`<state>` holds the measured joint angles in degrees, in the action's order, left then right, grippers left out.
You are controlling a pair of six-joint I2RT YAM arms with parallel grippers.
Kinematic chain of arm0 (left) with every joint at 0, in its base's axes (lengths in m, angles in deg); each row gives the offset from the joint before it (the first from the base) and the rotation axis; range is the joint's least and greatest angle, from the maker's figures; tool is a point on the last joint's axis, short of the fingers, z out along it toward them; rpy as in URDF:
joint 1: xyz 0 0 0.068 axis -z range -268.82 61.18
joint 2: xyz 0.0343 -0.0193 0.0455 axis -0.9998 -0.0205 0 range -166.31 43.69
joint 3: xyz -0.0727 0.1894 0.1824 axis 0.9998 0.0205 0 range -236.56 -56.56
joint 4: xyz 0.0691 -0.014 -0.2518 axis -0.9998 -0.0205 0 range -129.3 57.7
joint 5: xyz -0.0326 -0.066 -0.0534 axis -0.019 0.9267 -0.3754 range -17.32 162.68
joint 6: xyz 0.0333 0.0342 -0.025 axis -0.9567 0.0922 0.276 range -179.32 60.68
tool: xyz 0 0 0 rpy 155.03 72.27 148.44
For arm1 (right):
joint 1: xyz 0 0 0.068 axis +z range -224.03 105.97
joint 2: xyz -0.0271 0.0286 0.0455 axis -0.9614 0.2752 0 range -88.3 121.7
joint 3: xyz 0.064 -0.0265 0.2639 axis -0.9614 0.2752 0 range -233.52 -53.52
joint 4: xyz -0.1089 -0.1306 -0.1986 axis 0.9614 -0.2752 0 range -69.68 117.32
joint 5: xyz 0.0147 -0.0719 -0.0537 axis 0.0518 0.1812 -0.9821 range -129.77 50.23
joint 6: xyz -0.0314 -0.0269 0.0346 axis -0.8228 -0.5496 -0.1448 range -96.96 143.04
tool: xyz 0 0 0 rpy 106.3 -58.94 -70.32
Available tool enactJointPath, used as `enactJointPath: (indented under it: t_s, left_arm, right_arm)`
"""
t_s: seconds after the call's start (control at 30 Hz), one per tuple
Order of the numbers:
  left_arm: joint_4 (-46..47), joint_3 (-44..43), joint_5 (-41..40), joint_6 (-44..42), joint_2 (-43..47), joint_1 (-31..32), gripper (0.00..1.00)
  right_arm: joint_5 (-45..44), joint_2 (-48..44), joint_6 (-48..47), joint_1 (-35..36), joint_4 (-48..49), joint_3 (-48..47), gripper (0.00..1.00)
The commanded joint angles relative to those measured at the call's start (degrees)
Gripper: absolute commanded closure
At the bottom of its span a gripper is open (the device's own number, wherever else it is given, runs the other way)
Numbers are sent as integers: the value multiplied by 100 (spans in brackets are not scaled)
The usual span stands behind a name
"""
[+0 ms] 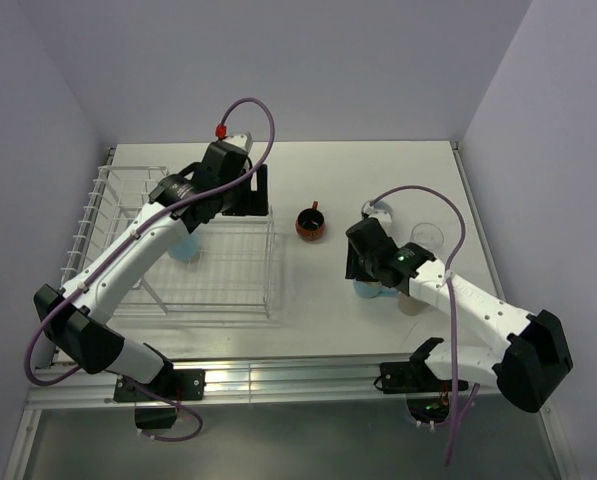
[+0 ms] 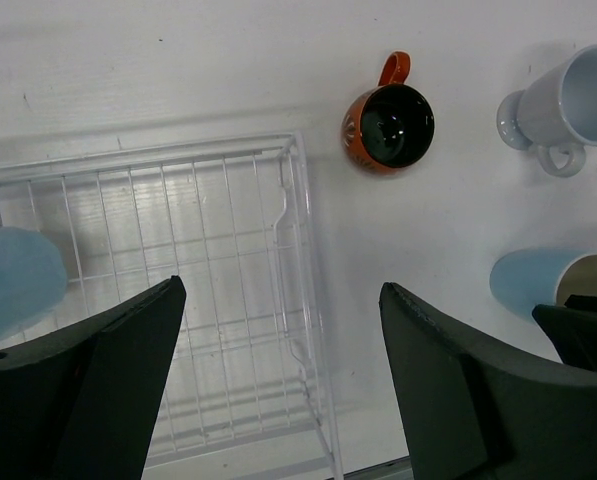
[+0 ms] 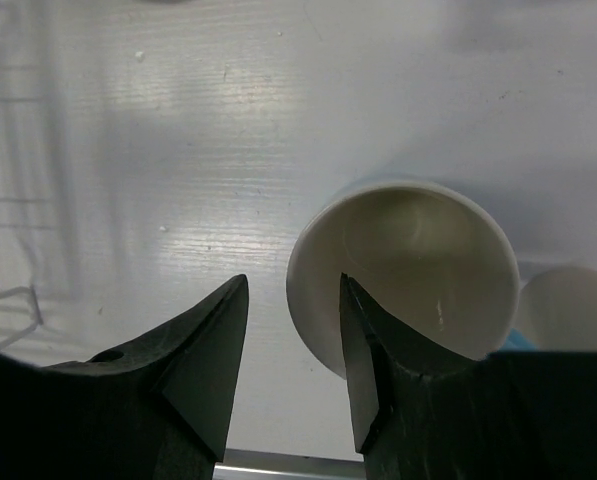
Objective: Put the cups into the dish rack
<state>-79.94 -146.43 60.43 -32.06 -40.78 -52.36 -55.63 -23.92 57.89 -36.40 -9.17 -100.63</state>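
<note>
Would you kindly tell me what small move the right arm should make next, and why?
Probably close the right gripper: its fingers straddle the wall of the light blue cup, one outside and one inside the rim, with a gap showing.

The left gripper (image 1: 254, 192) hangs over the far right corner of the white wire dish rack (image 1: 98, 215). A light blue cup (image 1: 185, 247) sits in the rack to this claw's near left, under its arm. A red-orange mug (image 1: 311, 222) stands between the two claws. The right gripper (image 1: 359, 266) points down over another light blue cup (image 1: 368, 291), with a cream cup (image 1: 412, 303) just to its right and a clear glass (image 1: 428, 234) beyond.
</note>
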Motion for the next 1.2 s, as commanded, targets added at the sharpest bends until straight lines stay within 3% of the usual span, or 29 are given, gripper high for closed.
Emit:
enactJointPath:
  t_s: [0.0,0.37,0.47,0.53,0.57,0.83,0.97,1.17]
  left_arm:
    - [167,65,21,42,211,36,14]
    - [246,268,-23,42,317,36,14]
    - [264,312,-32,51,352,36,14]
    - [264,329,-41,51,369,27,14]
    - [272,338,-32,51,387,27,14]
    - [448,444,214,-19,624,1,12]
    - [877,505,1082,-230,878,-227,10]
    - [2640,1365,3902,-117,1607,-921,2]
  right_arm:
    - [-163,258,-13,43,300,97,51]
    - [-374,760,-136,43,300,1,66]
    - [-409,716,-189,43,274,-52,78]
    - [-401,742,-250,43,186,-131,96]
    - [-401,760,-286,43,134,-236,100]
    - [223,181,-567,52,-358,-1350,100]
    - [512,-30,-760,34,-622,-2099,100]
    - [2304,-162,-743,-361,-96,-2540,100]
